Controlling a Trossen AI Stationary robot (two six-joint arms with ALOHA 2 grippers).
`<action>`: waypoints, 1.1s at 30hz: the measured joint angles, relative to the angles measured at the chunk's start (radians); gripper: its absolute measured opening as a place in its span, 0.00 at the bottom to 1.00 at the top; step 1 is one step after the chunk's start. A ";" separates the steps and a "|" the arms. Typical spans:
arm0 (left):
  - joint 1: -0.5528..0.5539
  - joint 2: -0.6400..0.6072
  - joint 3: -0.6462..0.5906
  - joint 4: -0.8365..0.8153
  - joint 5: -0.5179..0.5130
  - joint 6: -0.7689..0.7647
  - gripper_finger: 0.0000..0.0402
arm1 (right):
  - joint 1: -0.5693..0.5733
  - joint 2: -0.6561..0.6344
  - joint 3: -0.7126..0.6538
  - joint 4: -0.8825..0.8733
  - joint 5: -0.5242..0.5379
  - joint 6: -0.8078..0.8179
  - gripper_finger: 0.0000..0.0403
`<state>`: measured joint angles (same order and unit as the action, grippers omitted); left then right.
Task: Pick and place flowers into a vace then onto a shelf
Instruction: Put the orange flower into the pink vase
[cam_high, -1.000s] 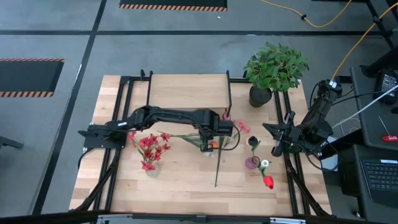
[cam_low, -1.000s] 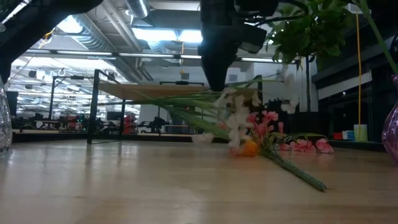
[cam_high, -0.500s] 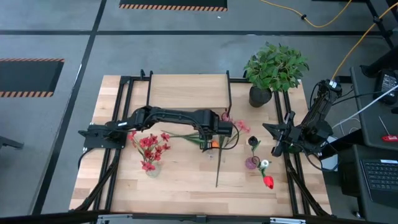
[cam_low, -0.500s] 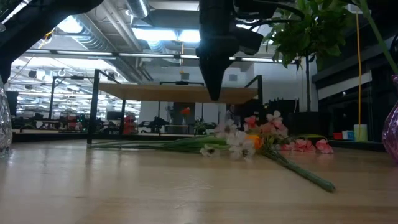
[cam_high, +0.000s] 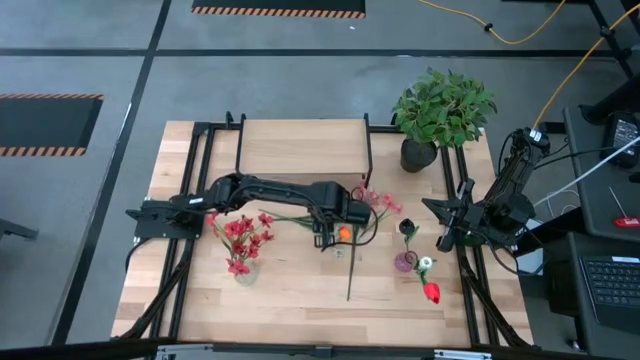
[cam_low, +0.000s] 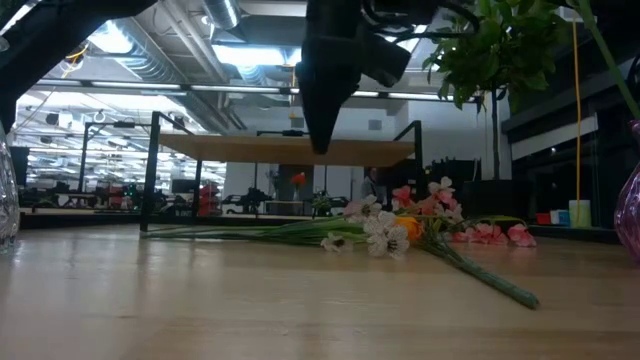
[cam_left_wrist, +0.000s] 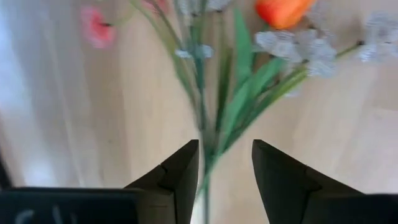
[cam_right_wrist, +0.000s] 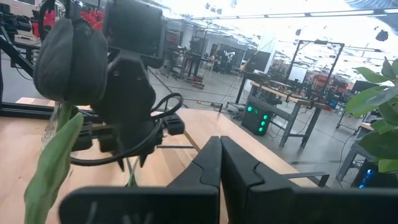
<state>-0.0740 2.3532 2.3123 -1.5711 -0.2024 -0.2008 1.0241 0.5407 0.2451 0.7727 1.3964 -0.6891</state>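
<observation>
A bunch of flowers (cam_high: 372, 203) with white, orange and pink blooms lies flat on the tabletop, its green stems (cam_left_wrist: 210, 106) pointing toward the table's left. My left gripper (cam_low: 320, 146) hangs open above the stems, pointing down and clear of them; in the left wrist view the left gripper (cam_left_wrist: 225, 168) shows the stems below the gap. A clear vase (cam_high: 243, 268) with red flowers stands near the left. A purple vase (cam_high: 405, 262) holds a dark bloom. The shelf (cam_high: 300, 148) stands at the far side. My right gripper (cam_right_wrist: 221, 158) waits shut at the table's right edge.
A bushy plant in a black pot (cam_high: 440, 110) stands at the far right corner. One long bare stem (cam_high: 350, 272) lies toward the near edge. A white bloom (cam_high: 425, 264) and a red bloom (cam_high: 431, 292) show beside the purple vase. Black frame rails run along both table sides.
My left gripper has opened and let go of the flower bunch. The stem end, which was held up with the blooms resting on the table, has dropped, and the whole bunch now lies flat on the tabletop. The gripper stays above it.
</observation>
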 joint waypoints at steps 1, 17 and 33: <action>-0.002 0.003 0.000 0.000 0.011 -0.007 0.36 | 0.000 0.000 0.000 0.000 0.000 0.000 0.01; 0.006 0.059 -0.001 0.000 0.069 0.010 0.36 | 0.000 0.000 0.000 0.000 0.000 0.003 0.01; 0.026 0.062 0.000 0.000 0.104 0.078 0.36 | 0.000 0.000 0.000 -0.072 0.000 0.060 0.01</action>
<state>-0.0483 2.4152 2.3123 -1.5711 -0.0980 -0.1226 1.0241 0.5407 0.2451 0.7006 1.3964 -0.6292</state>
